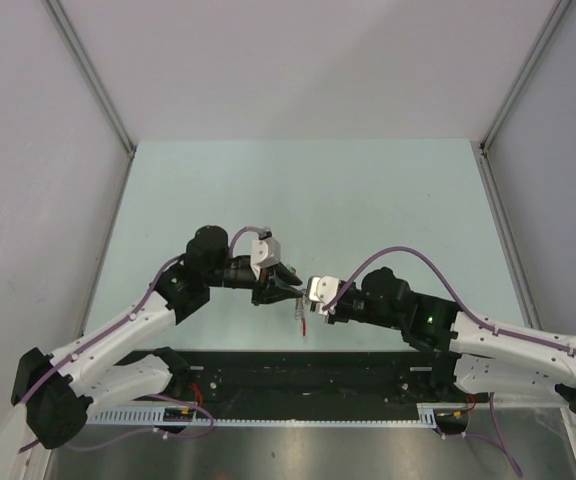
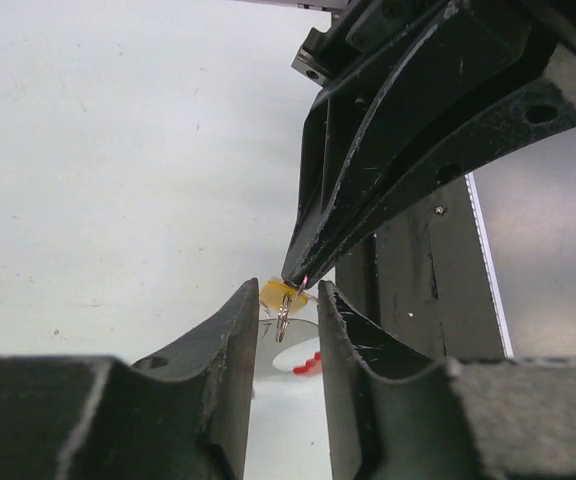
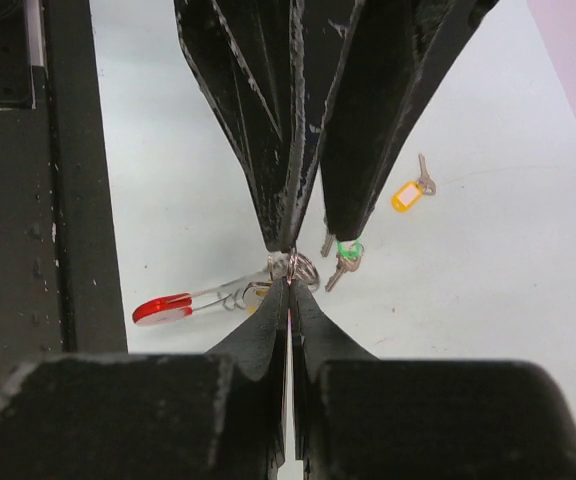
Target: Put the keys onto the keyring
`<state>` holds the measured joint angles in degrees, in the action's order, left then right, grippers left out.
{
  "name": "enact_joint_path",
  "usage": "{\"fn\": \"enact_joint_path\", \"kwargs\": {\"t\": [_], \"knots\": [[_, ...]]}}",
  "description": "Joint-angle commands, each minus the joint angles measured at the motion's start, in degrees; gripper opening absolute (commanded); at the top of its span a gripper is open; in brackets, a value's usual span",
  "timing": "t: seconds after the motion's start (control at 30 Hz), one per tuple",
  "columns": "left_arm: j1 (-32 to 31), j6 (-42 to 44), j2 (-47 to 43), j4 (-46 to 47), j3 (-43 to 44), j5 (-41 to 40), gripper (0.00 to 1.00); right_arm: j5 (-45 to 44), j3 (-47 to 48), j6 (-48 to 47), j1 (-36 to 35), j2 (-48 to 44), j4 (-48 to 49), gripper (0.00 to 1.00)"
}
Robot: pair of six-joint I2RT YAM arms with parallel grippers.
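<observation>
My right gripper is shut on a thin metal ring at the silver end of the keyring. The keyring's red arc points toward the near rail. A yellow tag shows just behind that ring. My left gripper meets it tip to tip, its jaws parted around the ring and holding nothing. Its fingers come down from above in the right wrist view. A green-tagged key lies by the left gripper's tip, and a yellow-tagged key lies farther off. In the top view both grippers meet above the keyring.
The pale table stretches behind the arms between grey side walls. A black mounting rail runs along the near edge, close to the keyring's red end. Purple cables loop over both arms.
</observation>
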<state>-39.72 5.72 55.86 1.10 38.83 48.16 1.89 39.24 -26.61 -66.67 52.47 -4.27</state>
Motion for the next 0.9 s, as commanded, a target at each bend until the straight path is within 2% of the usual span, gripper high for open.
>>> {"fn": "enact_joint_path", "kwargs": {"t": [0.0, 0.2, 0.3, 0.5, 0.87], "knots": [[0.09, 7.8, -0.58, -7.24, 4.67, 0.35, 0.4, -0.92, 2.68, -1.95, -0.3, -1.23, -0.38, 0.0], [0.26, 14.57, 0.74, -13.75, 6.69, 1.76, 0.53, -0.49, 4.0, -3.27, -0.3, -0.53, -2.84, 0.0], [0.35, 17.39, 2.41, -16.83, 7.75, 2.81, 0.55, 0.04, 4.53, -3.62, -0.39, -0.09, -3.72, 0.0], [0.26, 20.29, 7.33, -20.96, 11.26, 5.01, 0.55, 0.75, 5.05, -3.89, -0.3, 0.97, -4.16, 0.0], [-0.44, 21.44, 10.68, -22.37, 12.67, 7.39, 0.45, 1.62, 5.49, -4.06, -0.3, 2.2, -4.34, 0.0]]}}
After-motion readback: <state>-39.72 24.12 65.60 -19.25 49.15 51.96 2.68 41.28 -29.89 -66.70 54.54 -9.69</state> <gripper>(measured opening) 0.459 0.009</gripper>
